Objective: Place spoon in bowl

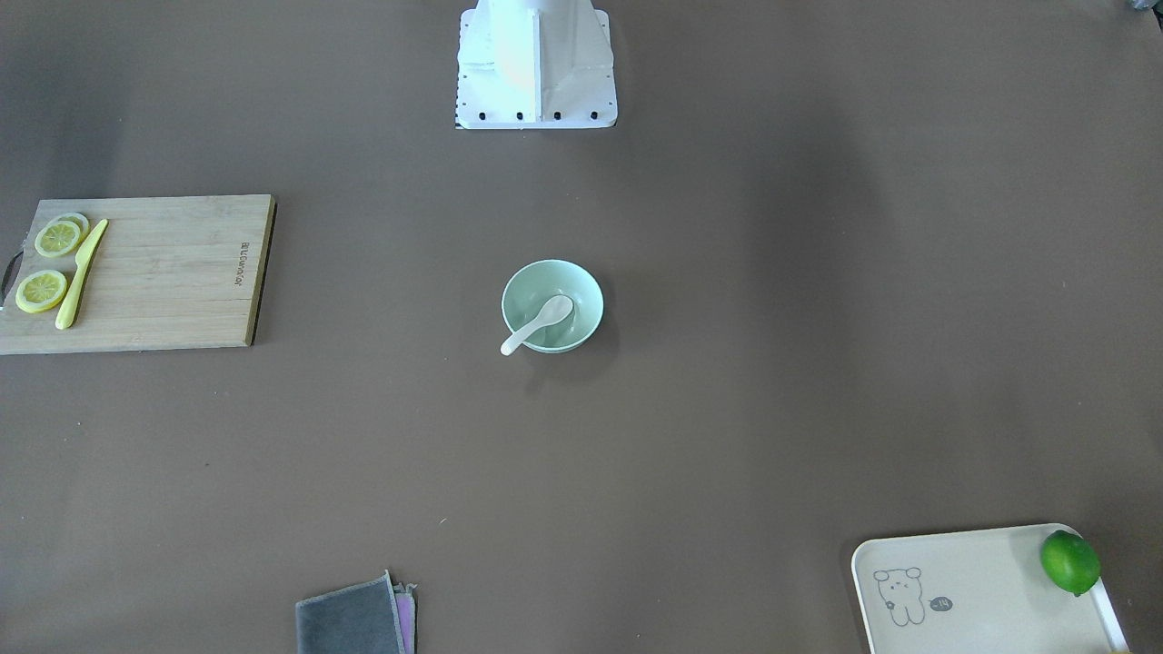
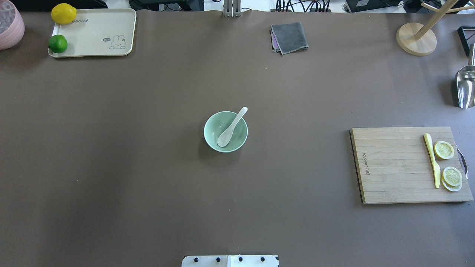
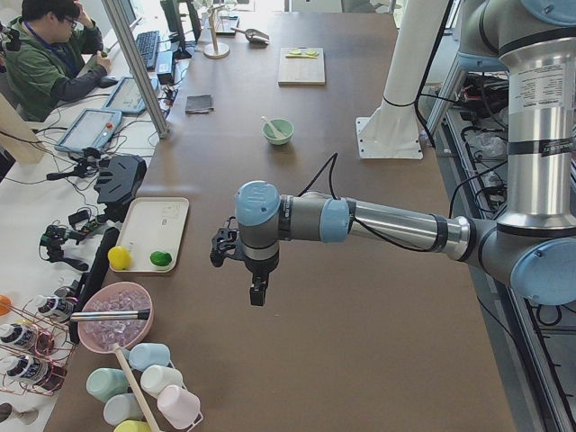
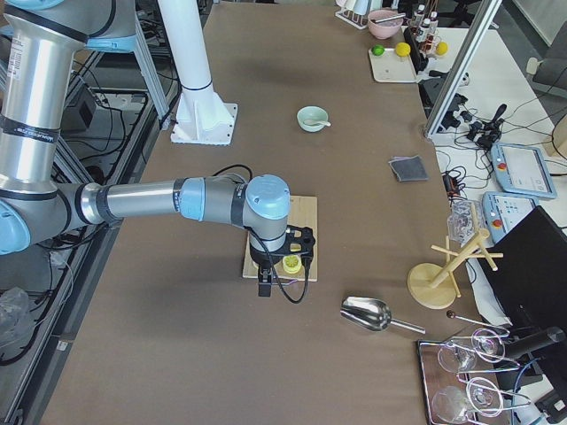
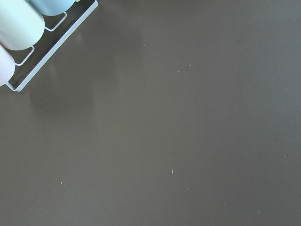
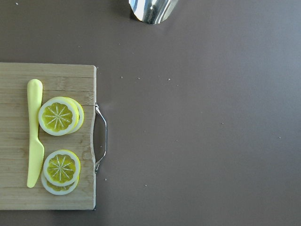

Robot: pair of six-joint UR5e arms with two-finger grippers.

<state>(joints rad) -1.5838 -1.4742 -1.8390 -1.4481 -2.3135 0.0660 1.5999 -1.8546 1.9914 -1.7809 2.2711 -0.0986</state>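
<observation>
The white spoon (image 1: 538, 324) lies in the mint-green bowl (image 1: 589, 292) at the table's middle, scoop inside, handle resting over the rim. In the overhead view the spoon (image 2: 232, 127) leans across the bowl (image 2: 211, 128). Both arms are pulled back off to the table's ends. The left gripper (image 3: 255, 292) shows only in the exterior left view, far from the bowl (image 3: 278, 138). The right gripper (image 4: 263, 285) shows only in the exterior right view, by the cutting board, far from the bowl (image 4: 307, 124). I cannot tell whether either is open or shut.
A wooden cutting board (image 2: 393, 163) with lemon slices (image 2: 444, 150) and a yellow knife (image 2: 432, 159) lies at the right. A cream tray (image 2: 96, 33) holds a lime and a lemon. A grey cloth (image 2: 289, 37), a metal scoop (image 2: 465, 87) and a wooden stand (image 2: 415, 39) sit at the far side.
</observation>
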